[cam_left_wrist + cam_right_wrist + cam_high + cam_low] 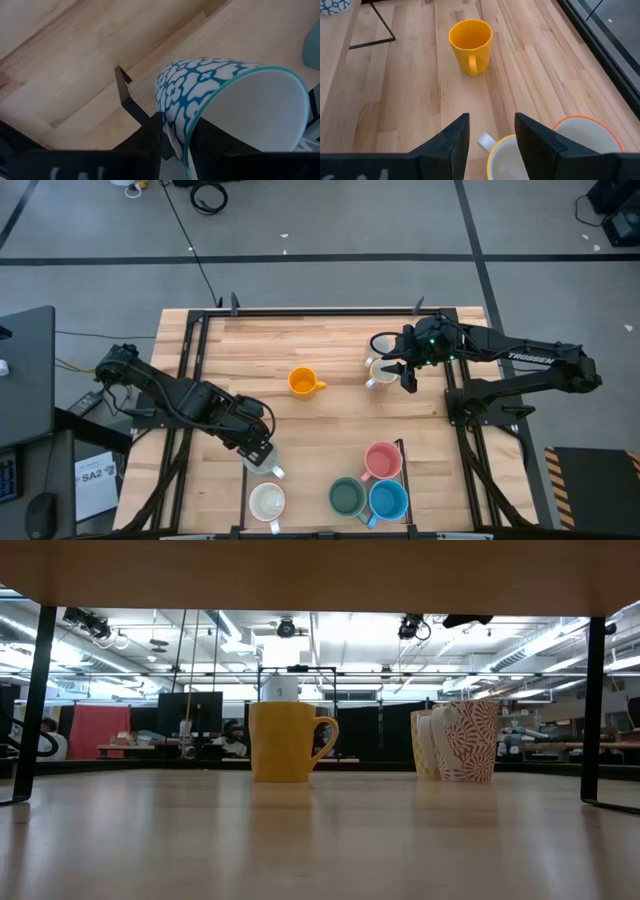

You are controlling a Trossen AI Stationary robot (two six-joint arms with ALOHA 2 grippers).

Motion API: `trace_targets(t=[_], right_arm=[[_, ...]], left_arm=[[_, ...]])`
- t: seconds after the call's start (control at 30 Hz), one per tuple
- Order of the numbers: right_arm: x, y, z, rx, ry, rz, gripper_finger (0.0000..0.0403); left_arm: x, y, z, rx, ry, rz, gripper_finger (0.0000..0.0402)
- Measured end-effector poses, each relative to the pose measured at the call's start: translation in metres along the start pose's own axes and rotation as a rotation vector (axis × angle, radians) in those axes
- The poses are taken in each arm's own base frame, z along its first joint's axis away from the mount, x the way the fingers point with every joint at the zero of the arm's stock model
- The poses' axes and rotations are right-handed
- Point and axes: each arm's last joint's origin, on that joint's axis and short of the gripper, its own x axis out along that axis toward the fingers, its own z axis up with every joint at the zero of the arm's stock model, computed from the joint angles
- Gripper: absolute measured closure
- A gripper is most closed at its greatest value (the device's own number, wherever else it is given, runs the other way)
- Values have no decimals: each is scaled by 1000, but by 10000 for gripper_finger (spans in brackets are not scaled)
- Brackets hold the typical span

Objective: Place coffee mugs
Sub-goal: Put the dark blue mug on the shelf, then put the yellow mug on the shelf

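My left gripper (260,456) stands near the table's near edge, part open around the rim of a white mug with a blue flower pattern (200,80). A cream mug (267,502) sits just nearer than it. Pink (382,460), dark green (347,498) and blue (389,500) mugs stand grouped at the near edge. The orange mug (302,382) stands upright mid-table. My right gripper (491,132) is open above a yellow-rimmed white mug (507,160), whose handle (483,142) lies between the fingers, untouched. An orange-rimmed mug (587,135) stands beside it. My left gripper straddles the patterned mug's rim (192,131) without gripping it, one finger inside the mug (220,145) and one outside on the patterned wall (150,137). The mug stands upright on the shelf, its opening facing the wrist camera. Its base does not touch the table.
A thin black metal frame (126,95) stands on the wood beside the blue-patterned mug, and another upright (401,448) stands by the pink mug. Black rails run along the table's left and right sides. In the low view the orange mug (285,740) and two patterned mugs (458,740) stand upright.
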Motion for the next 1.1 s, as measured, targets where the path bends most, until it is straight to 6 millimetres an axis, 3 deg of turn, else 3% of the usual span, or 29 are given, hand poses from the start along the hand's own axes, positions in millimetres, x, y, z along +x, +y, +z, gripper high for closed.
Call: trace_targets(t=[0.57,1.1], right_arm=[[0,0,0,1,0,0,240],[0,0,0,0,0,0,240]], left_arm=[[-1,1,1,-3,0,1,274],[-34,12,1,-9,-35,-135,273]])
